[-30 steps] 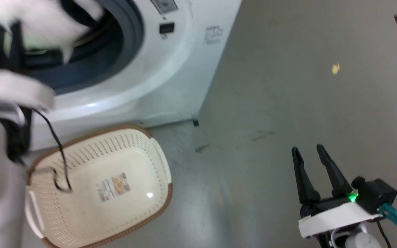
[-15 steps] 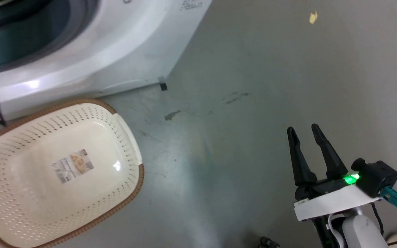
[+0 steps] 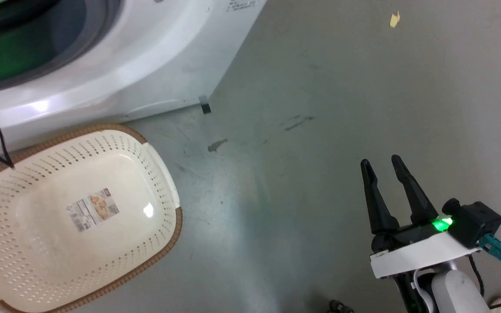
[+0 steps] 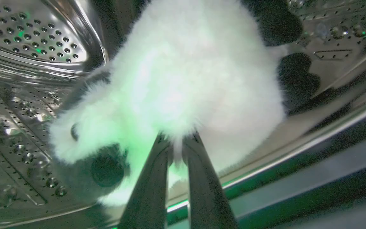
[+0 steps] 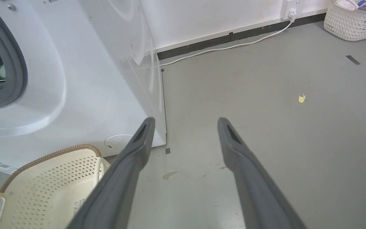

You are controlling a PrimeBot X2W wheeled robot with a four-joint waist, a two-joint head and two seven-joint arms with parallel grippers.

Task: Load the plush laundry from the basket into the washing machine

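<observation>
Head view: a cream perforated basket (image 3: 146, 243) sits on the floor just before the white washing machine (image 3: 146, 65). The right gripper (image 3: 380, 160) hovers right of the machine, fingers apart.

Left wrist view: inside the machine's steel drum (image 4: 27, 41), the left gripper (image 4: 176, 141) pinches the panda plush toy (image 4: 183, 73) by its white fur.

Right wrist view: the right fingers are spread beside the machine.

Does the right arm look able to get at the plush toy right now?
Probably not. The plush toy is inside the drum, pinched in the left gripper, while the right gripper hangs open above the floor, off to the side of the washing machine.
</observation>
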